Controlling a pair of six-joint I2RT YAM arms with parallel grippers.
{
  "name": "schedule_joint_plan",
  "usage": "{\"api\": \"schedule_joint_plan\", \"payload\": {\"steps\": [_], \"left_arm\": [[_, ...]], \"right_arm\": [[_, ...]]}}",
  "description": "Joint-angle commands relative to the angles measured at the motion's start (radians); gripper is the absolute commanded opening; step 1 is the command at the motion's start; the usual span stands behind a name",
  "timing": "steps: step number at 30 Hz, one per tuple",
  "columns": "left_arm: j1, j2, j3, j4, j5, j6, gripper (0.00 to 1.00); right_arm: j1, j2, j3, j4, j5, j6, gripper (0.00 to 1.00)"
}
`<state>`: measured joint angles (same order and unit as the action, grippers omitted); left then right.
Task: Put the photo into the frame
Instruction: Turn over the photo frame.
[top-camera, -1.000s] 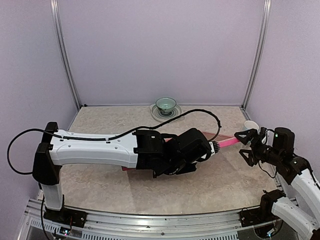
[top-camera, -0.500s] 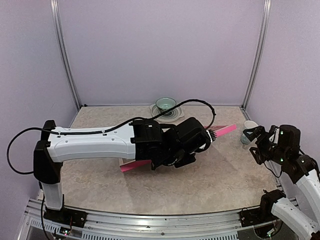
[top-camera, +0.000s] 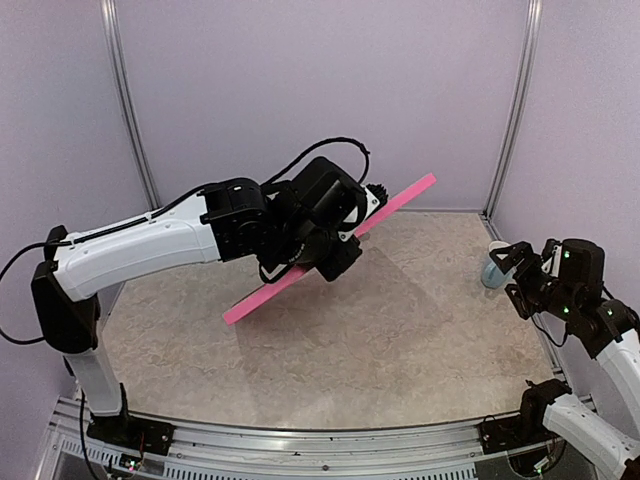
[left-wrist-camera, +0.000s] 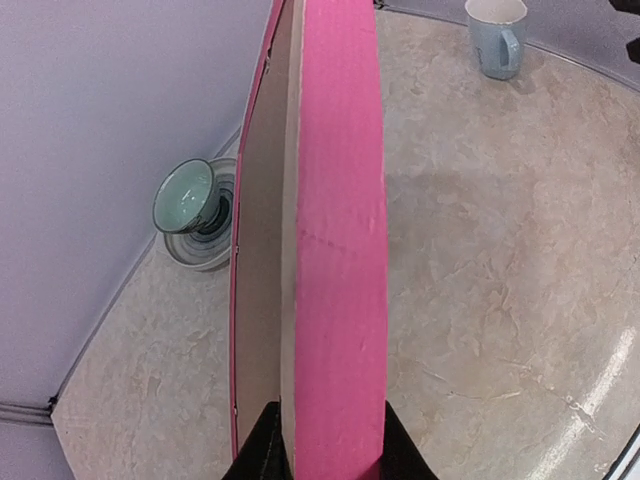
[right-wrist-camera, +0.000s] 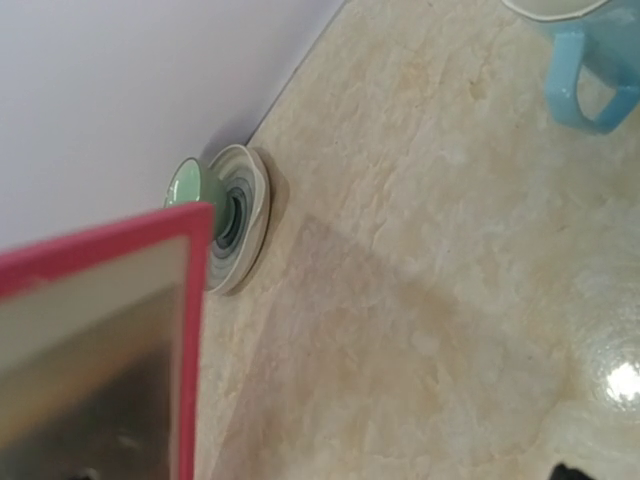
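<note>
In the top view the left gripper (top-camera: 362, 215) pinches the pink frame (top-camera: 265, 293), holding it aloft and slanted across the centre, probably to turn its back up for loading. The right gripper (top-camera: 515, 275) stands wide open by a blue mug (top-camera: 489, 272) at right. The left wrist view shows its fingers (left-wrist-camera: 262, 450) clamping the rim at bottom centre, the far end cut off. In the right wrist view the frame's blurred corner fills the lower left; the photo appears nowhere.

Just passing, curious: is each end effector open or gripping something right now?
Left end effector: closed on the pink frame.
Right end effector: open, holding nothing.
</note>
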<state>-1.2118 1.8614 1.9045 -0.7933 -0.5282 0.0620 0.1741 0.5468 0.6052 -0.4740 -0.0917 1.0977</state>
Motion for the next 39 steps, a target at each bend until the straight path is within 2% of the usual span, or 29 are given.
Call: {"api": "schedule_joint_plan", "payload": {"steps": [1,7,14,19,27,39], "left_arm": [[0.036,-0.081,0.034,0.114,0.103,-0.21,0.0],[0.047,-0.152,0.013,0.165,0.108,-0.244,0.0],[0.116,-0.224,-0.023,0.225,0.195,-0.317,0.0],[0.199,-0.279,-0.11,0.28,0.288,-0.428,0.0],[0.357,-0.411,-0.329,0.412,0.484,-0.646,0.0],[0.452,-0.505,-0.445,0.48,0.522,-0.76,0.0]], "right_arm": [[-0.004,-0.003,-0.005,0.0,-0.011,-0.014,0.99],[-0.004,-0.005,-0.029,0.018,-0.028,-0.01,0.99],[-0.004,0.009,-0.047,0.049,-0.053,-0.004,0.99],[-0.004,0.013,-0.05,0.054,-0.064,-0.009,0.99],[-0.003,0.026,-0.093,0.101,-0.096,-0.001,0.99],[-0.004,0.044,-0.105,0.119,-0.109,-0.002,0.99]]}}
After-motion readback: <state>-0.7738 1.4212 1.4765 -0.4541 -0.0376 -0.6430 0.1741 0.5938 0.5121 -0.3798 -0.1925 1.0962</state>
